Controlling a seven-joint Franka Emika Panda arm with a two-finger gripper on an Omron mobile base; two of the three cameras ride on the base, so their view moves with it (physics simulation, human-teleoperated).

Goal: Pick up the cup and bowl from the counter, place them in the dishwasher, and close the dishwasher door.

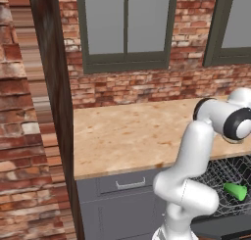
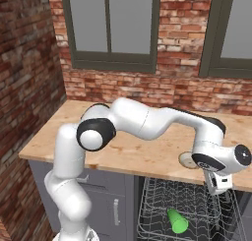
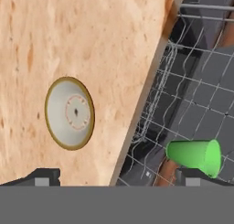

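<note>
Two task things lie apart: the cup (image 2: 177, 221) on its side in the dishwasher rack (image 2: 197, 200), the bowl (image 3: 69, 113) on the surface (image 1: 127, 131) near its front edge. The gripper (image 2: 220, 185) hangs spread wide and empty at the edge, above the rack. In the hand view the bowl sits at 9 o'clock, the cup at 4 o'clock

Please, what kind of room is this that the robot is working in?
It looks like a home kitchen. A tan wood-grain counter runs along a brick wall with windows, grey cabinets sit beneath it, and an open dishwasher shows its wire rack with a green cup lying inside.
</note>
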